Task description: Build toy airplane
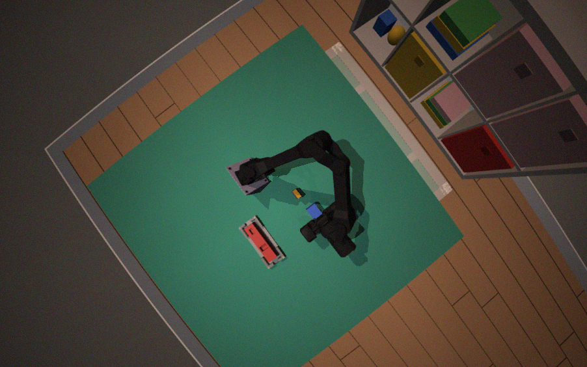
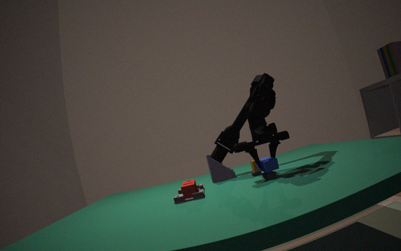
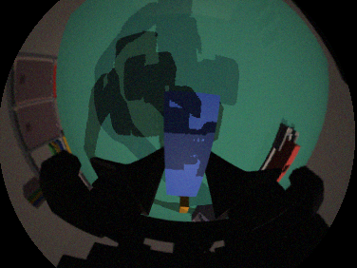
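Observation:
The red fuselage point(image 1: 257, 239) point(image 2: 188, 189) point(image 3: 291, 157) lies in the grey jig cradle point(image 1: 247, 222) point(image 2: 198, 194), with its two top sockets visible and empty. My gripper point(image 2: 266, 162) point(image 3: 185, 149) is shut on the blue wing point(image 1: 313, 210) point(image 2: 269, 167) point(image 3: 182, 184), one finger on each side. In the exterior view the wing hangs just above a low dark block point(image 2: 269, 175). The wing's tab is hidden. The orange tail fin point(image 1: 297, 193) point(image 2: 254, 166) point(image 3: 184, 209) stands apart in a small dark holder, between the wing and the arm's base.
The arm's grey base plate point(image 1: 246, 188) point(image 2: 218, 174) is behind the jig and the tail fin. The green mat point(image 1: 173, 216) lies under everything. A shelf unit point(image 1: 448, 75) with books and bins stands beyond the mat at the upper right in the top view.

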You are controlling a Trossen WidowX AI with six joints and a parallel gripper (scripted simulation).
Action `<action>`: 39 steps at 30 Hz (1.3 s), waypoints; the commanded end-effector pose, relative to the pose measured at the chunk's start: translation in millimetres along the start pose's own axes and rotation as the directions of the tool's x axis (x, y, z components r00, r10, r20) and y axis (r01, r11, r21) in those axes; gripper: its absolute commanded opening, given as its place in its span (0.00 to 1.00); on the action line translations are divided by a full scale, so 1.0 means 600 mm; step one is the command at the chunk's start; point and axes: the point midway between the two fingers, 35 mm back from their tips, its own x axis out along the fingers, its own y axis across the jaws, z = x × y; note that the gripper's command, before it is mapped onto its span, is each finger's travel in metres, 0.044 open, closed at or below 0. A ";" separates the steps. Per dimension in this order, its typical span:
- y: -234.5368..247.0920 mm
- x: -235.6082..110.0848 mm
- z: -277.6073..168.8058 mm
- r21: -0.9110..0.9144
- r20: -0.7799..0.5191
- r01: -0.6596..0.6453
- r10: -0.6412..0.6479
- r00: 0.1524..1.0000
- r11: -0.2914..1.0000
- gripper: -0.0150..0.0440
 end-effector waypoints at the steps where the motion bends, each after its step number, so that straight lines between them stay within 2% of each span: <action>1: -0.001 -0.019 0.004 -0.002 0.002 0.001 -0.001 1.000 1.000 0.25; 32: -0.001 -0.184 -0.003 0.014 0.011 0.001 -0.001 1.000 1.000 0.25; 39: -0.019 -0.186 0.000 -0.045 0.012 0.005 -0.005 1.000 0.999 0.25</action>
